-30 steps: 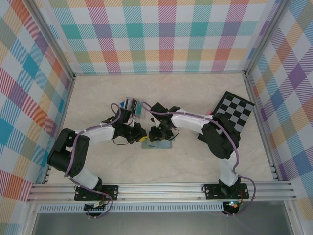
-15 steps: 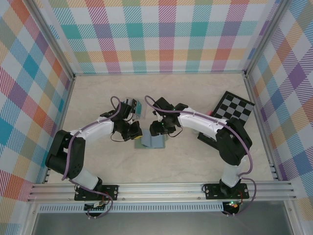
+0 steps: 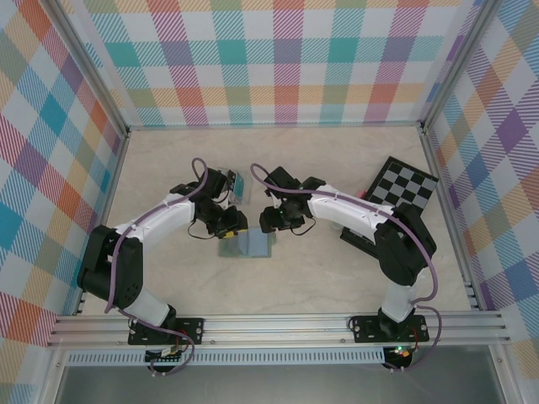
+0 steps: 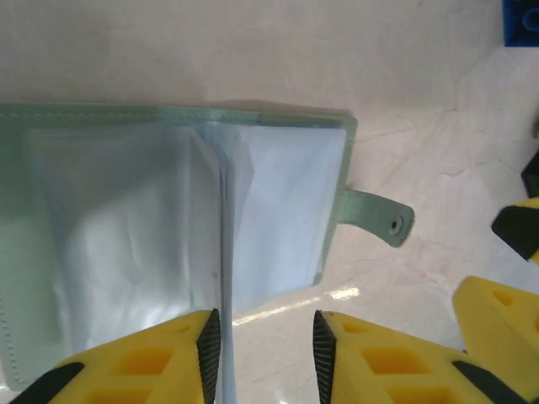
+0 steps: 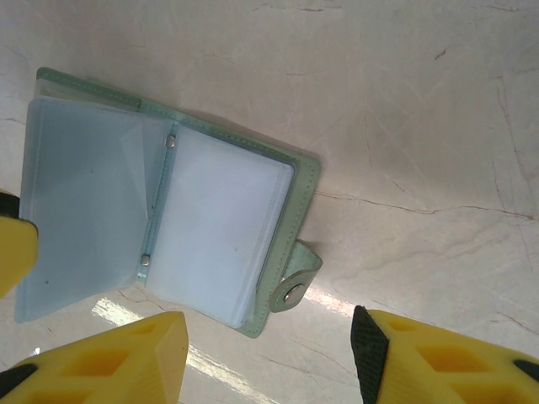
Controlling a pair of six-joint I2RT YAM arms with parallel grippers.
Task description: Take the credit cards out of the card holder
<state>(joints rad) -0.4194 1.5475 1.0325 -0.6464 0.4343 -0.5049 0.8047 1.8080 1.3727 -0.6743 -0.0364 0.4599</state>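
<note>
The card holder (image 3: 247, 245) lies open on the table between both grippers, grey-green outside, with pale blue sleeves (image 4: 152, 227) and a snap strap (image 5: 295, 284). One sleeve leaf (image 4: 224, 252) stands on edge right beside my left gripper's left pad (image 4: 209, 353). My left gripper (image 4: 263, 362) is open, with that leaf's edge between its pads. My right gripper (image 5: 269, 362) hangs open just off the holder's strap corner, holding nothing. The credit cards are hidden; I cannot tell whether the sleeves hold any.
A clear stand with upright cards (image 3: 231, 183) sits just behind the left gripper (image 3: 229, 225). A black-and-white checkered board (image 3: 404, 192) lies at the right, beyond the right arm. Plaid walls enclose the marble-look table (image 3: 337, 160).
The left gripper's jaws have parted after being shut. The card holder has slid left across the table. The right gripper has drawn slightly toward the back.
</note>
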